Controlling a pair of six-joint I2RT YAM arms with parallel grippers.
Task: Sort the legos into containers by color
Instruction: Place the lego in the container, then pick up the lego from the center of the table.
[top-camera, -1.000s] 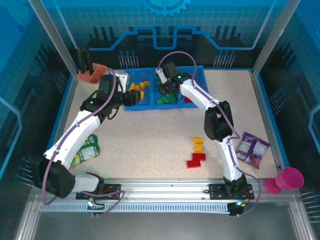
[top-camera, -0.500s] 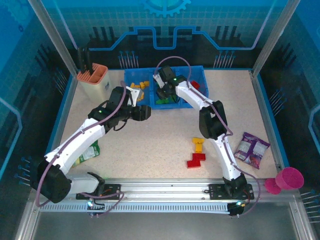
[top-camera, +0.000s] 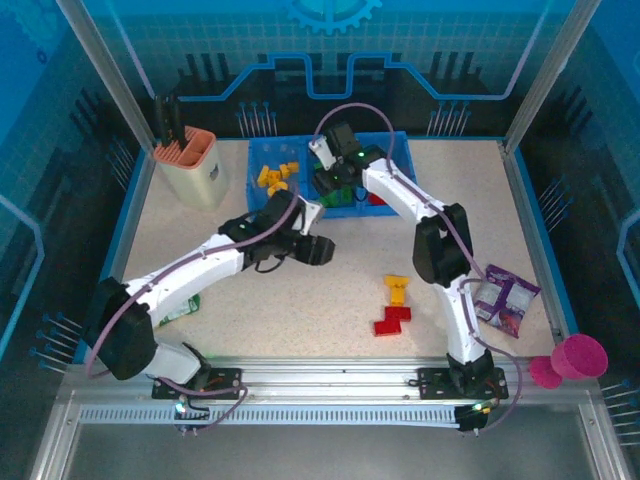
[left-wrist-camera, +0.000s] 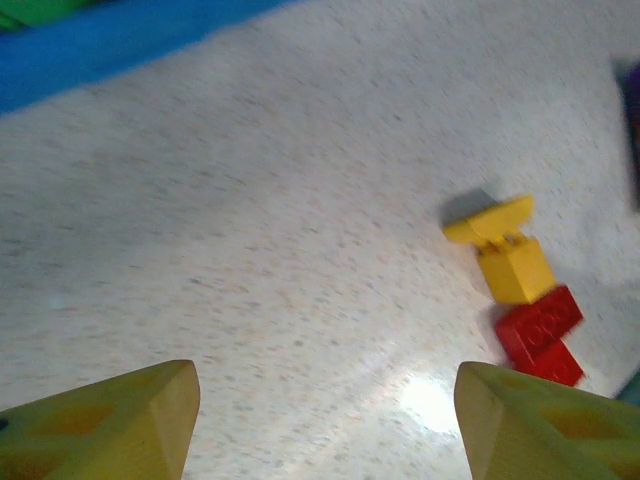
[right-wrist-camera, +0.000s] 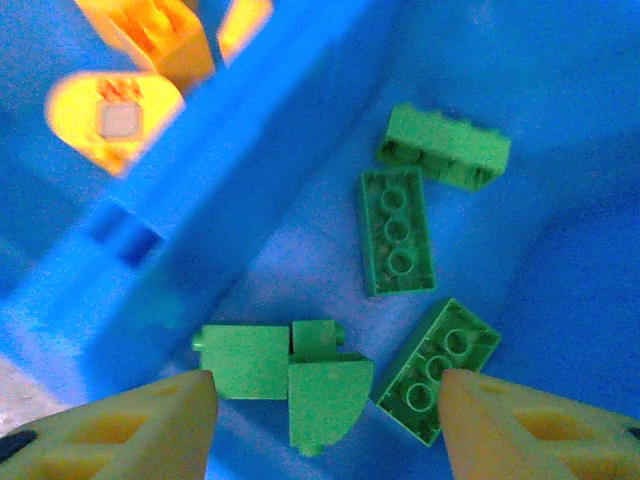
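**L pincer out of the tray, R pincer wide over the greens**

Since a sec ago my left pincer (top-camera: 318, 250) has swung off the tray's left bin. It's now out over the speckled tabletop (top-camera: 330, 300), well clear of the tray. My right pincer (top-camera: 330, 182) still hangs over the middle bin.

The bright blue plastic tray (top-camera: 398, 150) has three joined open-top bins and sits at the far side of the table.
- **Left bin:** yellow-orange bricks (top-camera: 270, 178), a loose handful.
- **Middle bin:** green bricks (right-wrist-camera: 400, 230). The wrist cam shows three long rectangular ones lying apart, two underside-up. A short block is touching a curved-top green piece (right-wrist-camera: 325, 395).
- **Right bin:** red bricks (top-camera: 378, 198), mostly hidden behind my right arm, so can't count them.

**R pincer:** fingers spread wide, nothing gripped. The curved-top piece lies on the bin floor btw the tips, w/ a gap on each side.

**L pincer:** yellow fingers (left-wrist-camera: 100, 425) set well apart, nothing btw them but bare tabletop.

Still unsorted on the table, right of centre:
- A yellow pair (left-wrist-camera: 500, 250), a flat rounded piece touching a square block.
- A red stepped pair (left-wrist-camera: 540, 335) just beside it, two bricks joined at an offset and touching the yellow block.

All are glossy plastic w/ studs.
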